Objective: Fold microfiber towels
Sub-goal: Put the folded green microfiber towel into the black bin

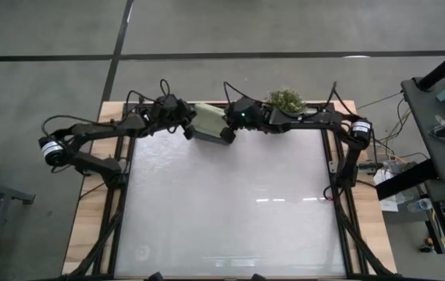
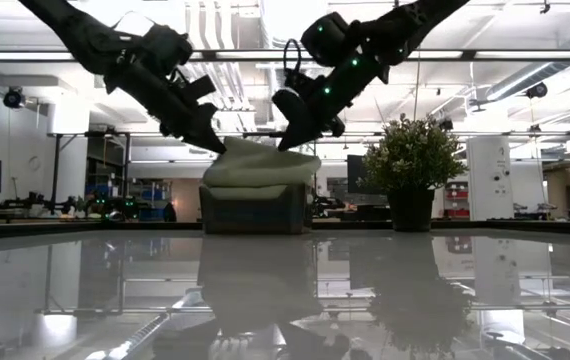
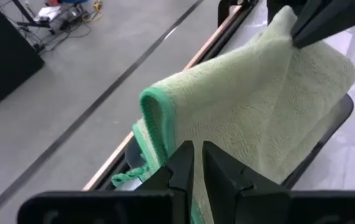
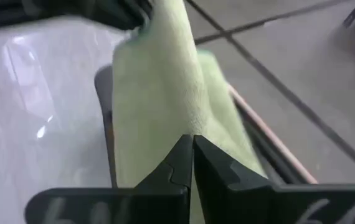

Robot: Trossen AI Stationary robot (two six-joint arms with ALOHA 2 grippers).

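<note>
Glossy white counter (image 1: 230, 211) lies bare; at twelve o'clock a light sage green microfiber towel (image 1: 208, 119) is pinched over the dark grey tray (image 2: 253, 211) by both clenched end effectors — left end effector (image 1: 188, 131), right end effector (image 1: 228, 133). Pickup appears underway; carrying toward six o'clock seems next.

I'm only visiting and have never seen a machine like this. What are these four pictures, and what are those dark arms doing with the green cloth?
It is a robot with two dark arms at a white table. One picture looks down from above, one looks level across the tabletop, and two come from cameras on the arms' wrists. At the table's far edge stand a dark grey tray and a small potted plant. The left gripper and the right gripper are each shut on a corner of a light green towel, holding it just above the tray. The wrist pictures show that cloth pinched at each arm's own fingertips.
</note>
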